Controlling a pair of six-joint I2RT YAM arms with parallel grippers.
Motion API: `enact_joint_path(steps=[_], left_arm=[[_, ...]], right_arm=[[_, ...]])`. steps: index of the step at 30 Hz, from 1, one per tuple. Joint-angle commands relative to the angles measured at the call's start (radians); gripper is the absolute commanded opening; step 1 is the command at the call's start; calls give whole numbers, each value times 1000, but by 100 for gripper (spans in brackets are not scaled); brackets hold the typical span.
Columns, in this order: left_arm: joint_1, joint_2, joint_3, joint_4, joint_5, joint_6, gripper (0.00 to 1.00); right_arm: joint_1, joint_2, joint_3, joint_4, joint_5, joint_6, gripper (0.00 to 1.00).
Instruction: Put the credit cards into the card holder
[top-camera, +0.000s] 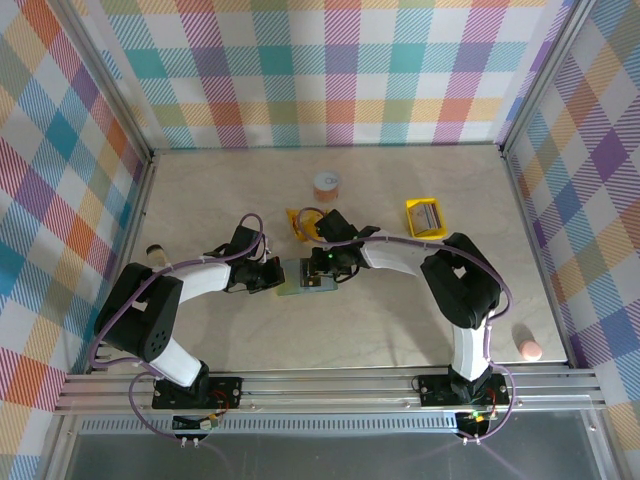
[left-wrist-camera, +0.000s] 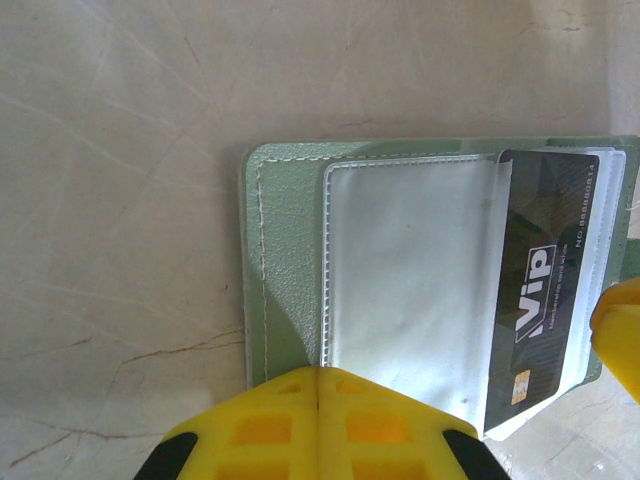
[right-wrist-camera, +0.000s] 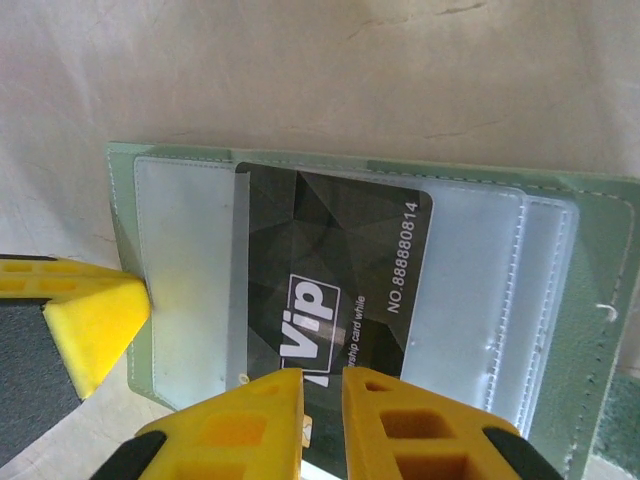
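Observation:
The sage-green card holder (top-camera: 301, 285) lies open on the table between both arms, its clear pockets facing up (left-wrist-camera: 285, 250). A dark credit card (right-wrist-camera: 330, 250) marked "Vip" sits partly tucked under a clear pocket (left-wrist-camera: 545, 290). My left gripper (left-wrist-camera: 318, 372) is shut, its tips resting on the holder's near edge by the stitched seam (top-camera: 270, 275). At the card's near end, my right gripper (right-wrist-camera: 322, 385) hovers with a narrow gap between its jaws and nothing pinched (top-camera: 333, 265). More credit cards (top-camera: 428, 217) lie in the yellow tray.
The yellow square tray (top-camera: 412, 209) stands right of the right gripper. An orange snack packet (top-camera: 300, 222) lies just behind the holder, with a small orange cup (top-camera: 327, 184) further back. A pink object (top-camera: 530, 349) sits at the near right edge.

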Motion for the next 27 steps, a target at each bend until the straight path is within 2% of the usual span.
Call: enact_joint_path(steps=[1, 27], left_arm=[[9, -16, -14, -59, -18, 13, 0], [9, -41, 3, -98, -32, 26, 0]], right_arm=[[7, 28, 33, -25, 0, -25, 18], [7, 107, 63, -35, -64, -127, 14]])
